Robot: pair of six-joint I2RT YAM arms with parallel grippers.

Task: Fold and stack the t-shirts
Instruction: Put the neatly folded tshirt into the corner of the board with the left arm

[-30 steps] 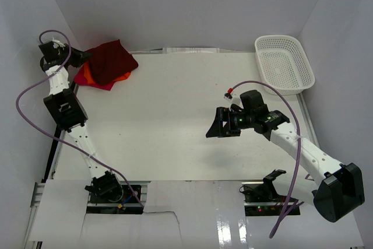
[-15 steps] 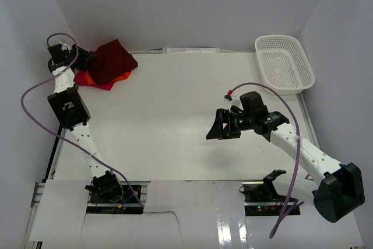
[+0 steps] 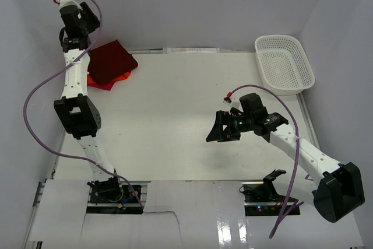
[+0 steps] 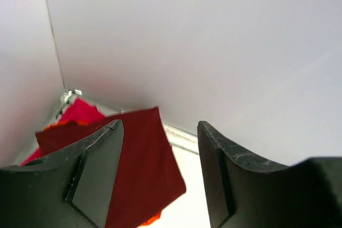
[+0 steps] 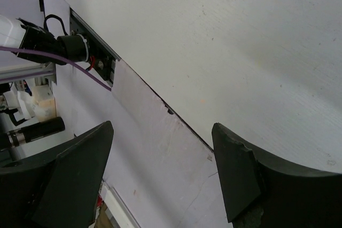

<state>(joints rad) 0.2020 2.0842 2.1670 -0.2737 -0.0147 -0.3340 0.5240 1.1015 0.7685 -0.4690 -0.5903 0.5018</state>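
Observation:
The t-shirts lie folded in a stack at the table's far left corner. The dark maroon one (image 3: 112, 61) (image 4: 139, 158) is on top, with an orange edge (image 3: 120, 77) (image 4: 151, 219) and a magenta one (image 3: 100, 86) (image 4: 80, 111) showing beneath. My left gripper (image 3: 88, 24) (image 4: 160, 126) is raised above the stack, open, with nothing between its fingers. My right gripper (image 3: 217, 127) (image 5: 163, 129) hangs open and empty over the table's right middle, far from the stack.
A white mesh basket (image 3: 284, 62), with nothing in it, stands at the far right corner. White walls close in the table on the left, back and right. The left arm's purple cable (image 3: 35, 94) loops along the left wall.
My left gripper has opened, let go of the maroon t-shirt and risen up and back from the stack. The right arm has hardly moved.

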